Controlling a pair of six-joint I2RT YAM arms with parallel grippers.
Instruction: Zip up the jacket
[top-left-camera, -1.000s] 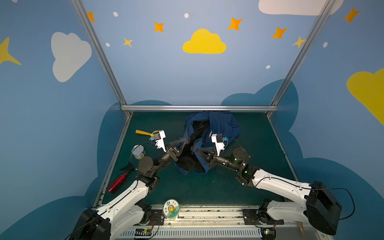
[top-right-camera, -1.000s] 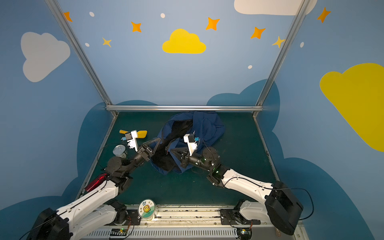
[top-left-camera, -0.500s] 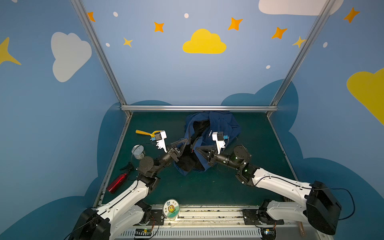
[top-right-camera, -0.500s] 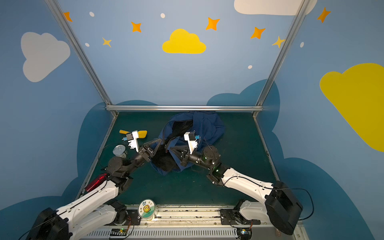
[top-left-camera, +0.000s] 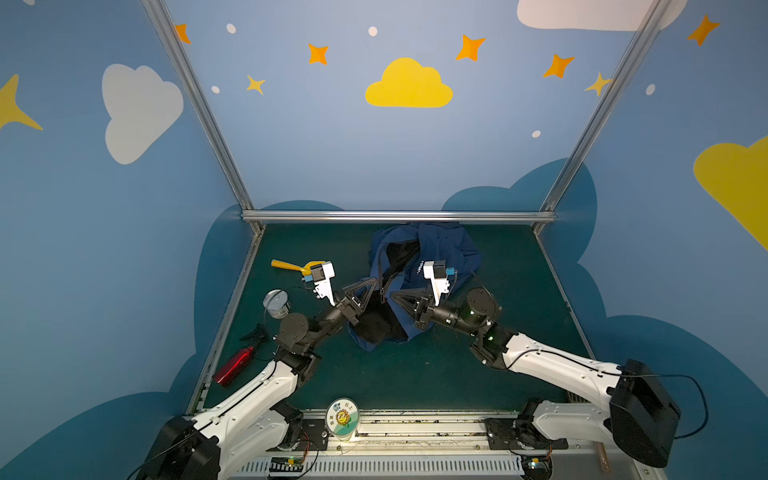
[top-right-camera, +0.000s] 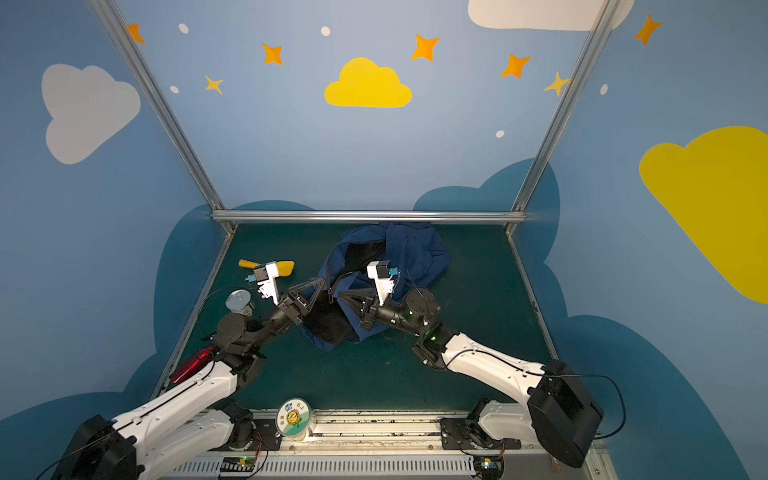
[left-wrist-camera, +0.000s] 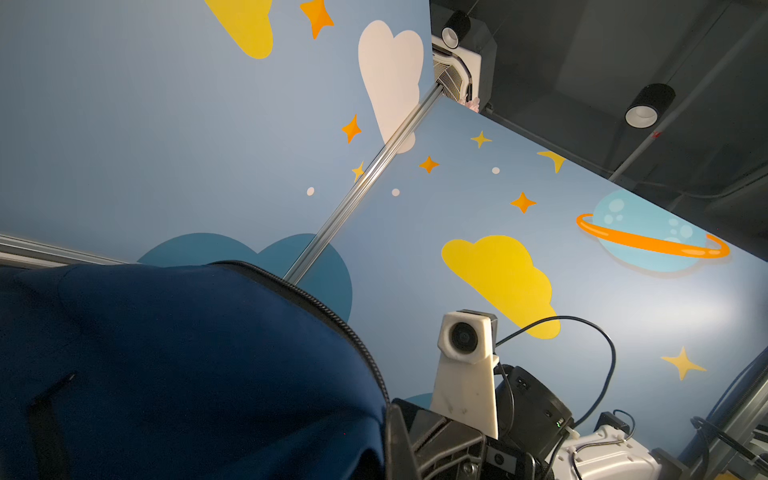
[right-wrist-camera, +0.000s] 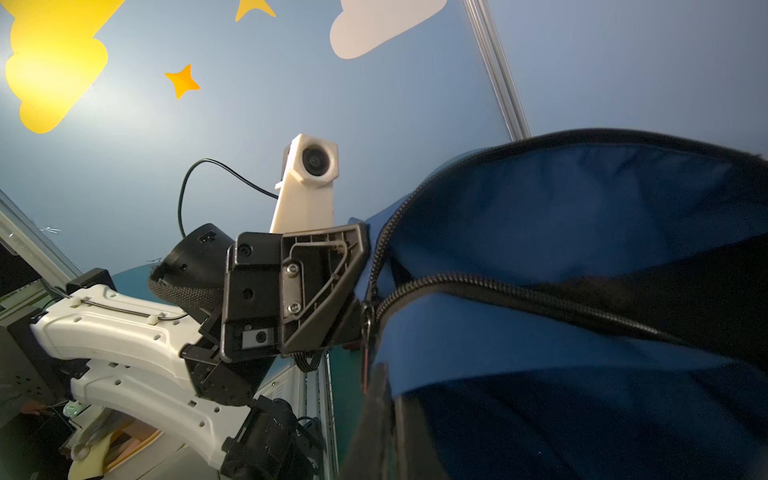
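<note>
The navy-blue jacket (top-left-camera: 440, 253) lies bunched at the back middle of the green table, black lining showing; it is in both top views, jacket (top-right-camera: 411, 253). My left gripper (top-left-camera: 374, 286) and right gripper (top-left-camera: 395, 296) meet tip to tip at its front opening, each shut on a jacket edge and holding it off the table. In the right wrist view the two rows of zipper teeth (right-wrist-camera: 478, 286) run together at a small slider (right-wrist-camera: 368, 316) beside the left gripper's fingers (right-wrist-camera: 316, 286). The left wrist view shows navy fabric with a curved line of zipper teeth (left-wrist-camera: 332, 320).
Left of the jacket lie a yellow-handled tool (top-left-camera: 286, 266), a tin can (top-left-camera: 276, 302), a black clip (top-left-camera: 253, 333) and a red bottle (top-left-camera: 232, 365). A round tub with a sunflower label (top-left-camera: 343, 417) stands at the front rail. Metal frame posts edge the table.
Both grippers stay shut on the jacket. The right one has risen slightly, and the jacket's hanging lower part has shifted a little to the left.
</note>
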